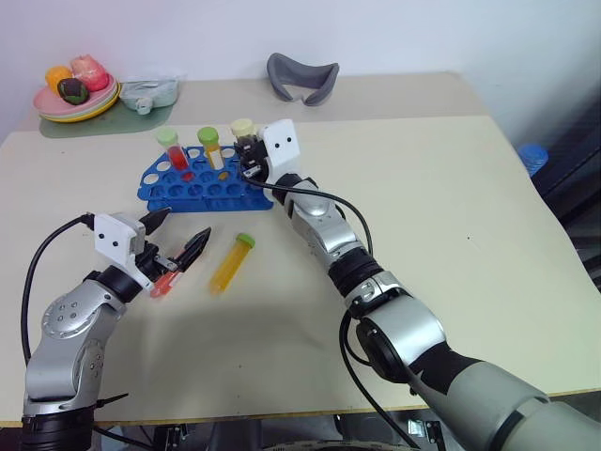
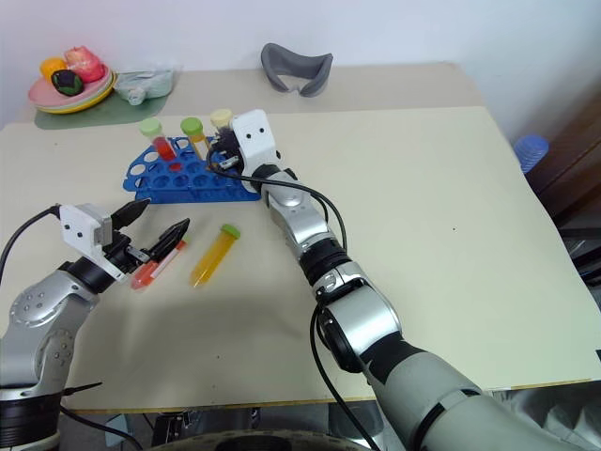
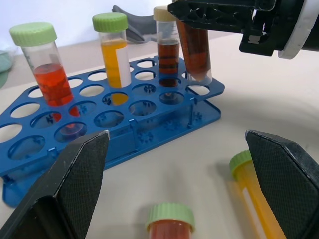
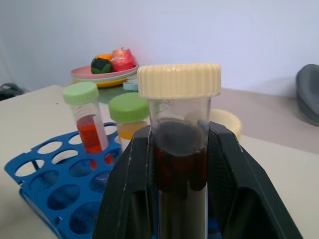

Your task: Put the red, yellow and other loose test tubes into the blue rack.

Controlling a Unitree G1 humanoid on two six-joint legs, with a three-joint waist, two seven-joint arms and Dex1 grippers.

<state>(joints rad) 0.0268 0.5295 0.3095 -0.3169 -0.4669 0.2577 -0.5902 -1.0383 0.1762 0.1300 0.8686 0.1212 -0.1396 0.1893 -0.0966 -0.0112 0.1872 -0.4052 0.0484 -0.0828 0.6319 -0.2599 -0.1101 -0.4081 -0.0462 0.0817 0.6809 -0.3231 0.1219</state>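
Nearest, the left gripper (image 1: 178,246) hangs low over the beige tabletop (image 1: 441,216) with its two black fingers spread wide and empty. A clear capped tube of red liquid with a light-green cap (image 1: 163,282) lies on the table under and between those fingers. Just to its right lies a clear tube of yellow-orange liquid with a green cap (image 1: 231,262), cap pointing away.

Farther back sits the bright blue plastic rack with rows of round holes (image 1: 202,186). Three tubes already stand toward its far side: a red one with a light-green cap (image 3: 46,64), a yellow-orange one with a green cap (image 3: 113,50), and a dark one with a pale cap (image 3: 167,47).

At the rack's right end, the right gripper (image 4: 179,164) is clamped on a clear tube of dark maroon-brown liquid with a pale-yellow cap (image 4: 179,124), held upright. In the left wrist view its conical tip sits at a hole at that end, apparently just entering.

To seat it well, I judge the tube should stay vertical and be lowered straight until it settles, the fingers parting only then. A tilt could jam the tip against the hole's rim or nudge the neighbouring dark tube. The light rack may slide if pushed sideways.
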